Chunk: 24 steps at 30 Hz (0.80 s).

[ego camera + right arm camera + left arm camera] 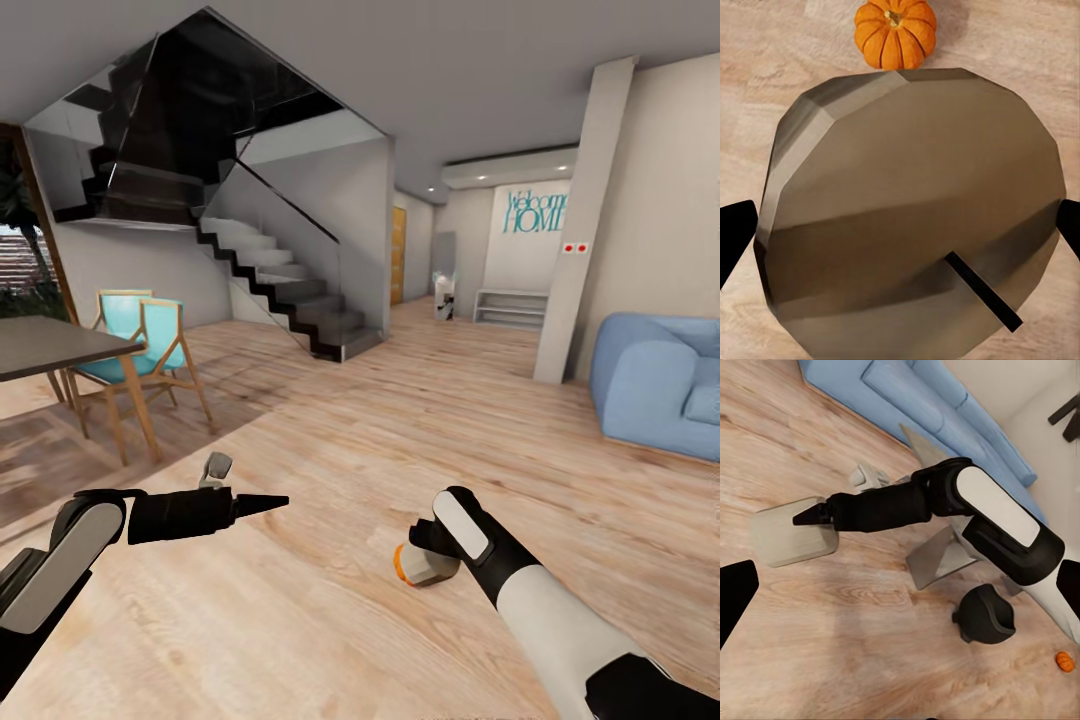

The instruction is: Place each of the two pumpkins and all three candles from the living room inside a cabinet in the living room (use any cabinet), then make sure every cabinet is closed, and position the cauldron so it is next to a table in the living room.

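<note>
Task is early, judging by how things lie: nothing is in a cabinet yet. One candle (907, 202) is picked up. One pumpkin (895, 34) sits on the wood floor (330, 430), seen past the candle in the right wrist view. A dark round pot (986, 613) stands on the floor near the robot; prob. the cauldron, but the view is too small to be sure. Left to do: stow this candle, 2 more candles and both pumpkins, shut every cabinet, then park the cauldron by the low desk.

Right arm reaches fwd and down, forearm slanting in from lower right of the head view. Right pincer (810, 516) has its fingers spread wide, one on each flank of the candle and clamped on it. The candle looks to be lifted off the floor, wick end toward the wrist cam.

Left arm is bent across the body at about the same height, pointing toward the blue sofa (655, 385). Left pincer (275, 499) has fingers wide apart w/ nothing between them.
</note>
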### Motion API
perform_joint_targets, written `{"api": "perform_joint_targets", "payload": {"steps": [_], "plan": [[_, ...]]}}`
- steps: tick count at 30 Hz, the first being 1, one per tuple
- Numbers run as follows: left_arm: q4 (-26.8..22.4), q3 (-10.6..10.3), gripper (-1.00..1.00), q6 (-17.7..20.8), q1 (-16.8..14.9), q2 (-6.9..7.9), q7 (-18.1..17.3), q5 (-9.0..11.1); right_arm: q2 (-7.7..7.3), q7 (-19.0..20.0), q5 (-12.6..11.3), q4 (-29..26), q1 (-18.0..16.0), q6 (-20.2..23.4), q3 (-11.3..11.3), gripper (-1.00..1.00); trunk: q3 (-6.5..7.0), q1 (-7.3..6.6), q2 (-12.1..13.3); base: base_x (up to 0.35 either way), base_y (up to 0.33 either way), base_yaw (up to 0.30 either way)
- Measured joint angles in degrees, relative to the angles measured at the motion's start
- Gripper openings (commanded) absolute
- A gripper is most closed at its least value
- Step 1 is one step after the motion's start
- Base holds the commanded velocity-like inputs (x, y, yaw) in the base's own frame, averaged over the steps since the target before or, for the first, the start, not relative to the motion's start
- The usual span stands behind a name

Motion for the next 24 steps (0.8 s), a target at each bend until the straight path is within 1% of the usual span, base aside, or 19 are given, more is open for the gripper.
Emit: {"api": "perform_joint_targets", "payload": {"steps": [4,9,24], "plan": [[0.08,0.02,1.00,0.00,-0.01,0.00,0.01,0.02,-0.01,0.07,-0.02,-0.01,0.00,0.00,0.00,-1.00,0.09,0.01,0.00,-0.062,0.253,-0.246],[0.11,0.01,1.00,0.01,-0.01,0.00,-0.02,-0.09,-0.02,0.12,-0.05,-0.01,0.01,0.00,0.00,-1.00,0.23,0.02,0.00,-0.143,0.279,-0.267],[0.12,0.02,1.00,0.00,-0.01,0.00,-0.08,-0.14,0.07,0.24,-0.20,-0.01,0.01,-0.02,0.01,-1.00,0.64,0.03,0.00,-0.207,0.273,-0.273]]}}
